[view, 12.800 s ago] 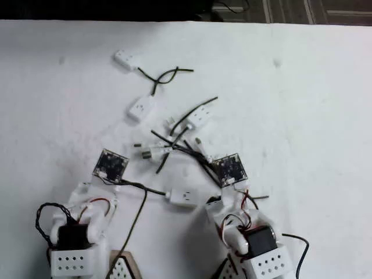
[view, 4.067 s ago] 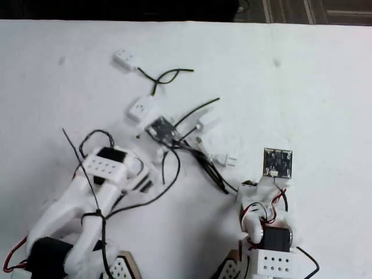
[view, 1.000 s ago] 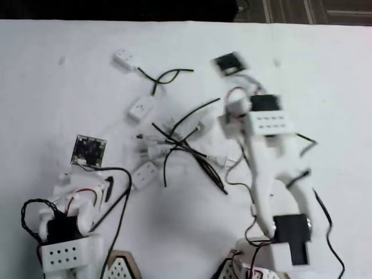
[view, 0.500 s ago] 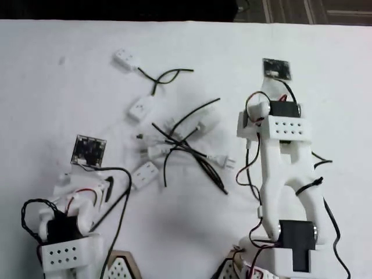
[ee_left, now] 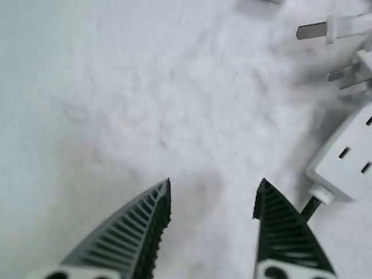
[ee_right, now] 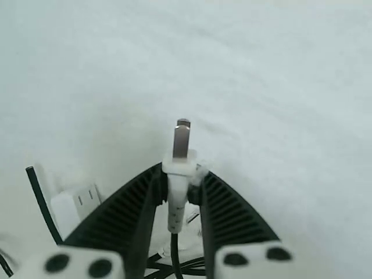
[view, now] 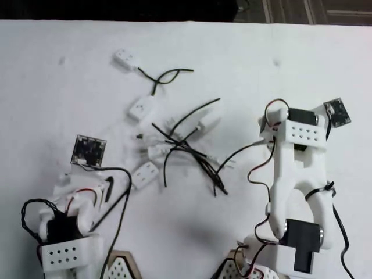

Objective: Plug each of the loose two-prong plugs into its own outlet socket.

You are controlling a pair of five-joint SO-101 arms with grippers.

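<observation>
Now, a white table (view: 52, 104) spreads beneath both arms in the high view. Your right arm (view: 290, 174) stretches out over its own side of the table, well apart from the heap. Your left arm (view: 70, 215) sits folded close to its base. Between them lies a tangle of black cords (view: 186, 148) with white plugs and sockets mixed in.

Three white outlet sockets are easy to pick out. A far socket (view: 126, 59) lies alone by the far edge, a middle socket (view: 142, 107) lies at the heap's rim, and a near socket (view: 144, 173) lies closest to your left arm.

Your left gripper (ee_left: 214, 189) hovers just over the table with its jaws spread wide and nothing between them. Just beside one jaw lies a white socket (ee_left: 346, 160), probably the near one. Beyond it are two loose plugs (ee_left: 334, 29), prongs bare.

Your right gripper (ee_right: 181, 172) is clamped narrow on a two-prong plug (ee_right: 180, 164). Its prongs (ee_right: 182, 139) point straight out past the fingertips. Its cord (view: 238, 154) trails back toward the tangle.

The step in hand looks like carrying this grasped plug to a socket. Next you would need to swing it back toward a free socket and line the prongs up with the slots. The open left gripper is probably best used to steady that socket, and the trailing cord may drag on the heap.
</observation>
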